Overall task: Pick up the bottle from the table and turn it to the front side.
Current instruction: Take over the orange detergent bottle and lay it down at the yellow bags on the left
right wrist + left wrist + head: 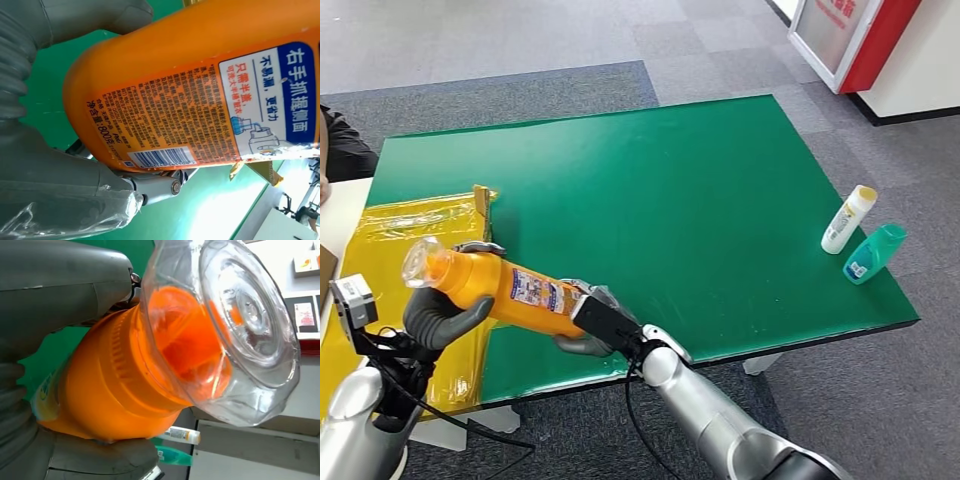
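Office-type test area: grey carpet tiles (509, 45), green-covered table (682, 190), red-and-white display stand (848, 40) beyond the table's far right corner, white desk (339, 215) at the left edge

bottle (497, 286) held lying over table's (682, 180) front-left edge between left robot hand (441, 315) and right robot hand (595, 320)

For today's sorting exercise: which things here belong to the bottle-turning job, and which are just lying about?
Job: orange bottle; left robot hand near its cap; right robot hand at its base.
Lying about: white bottle; teal bottle; yellow bag; green table.
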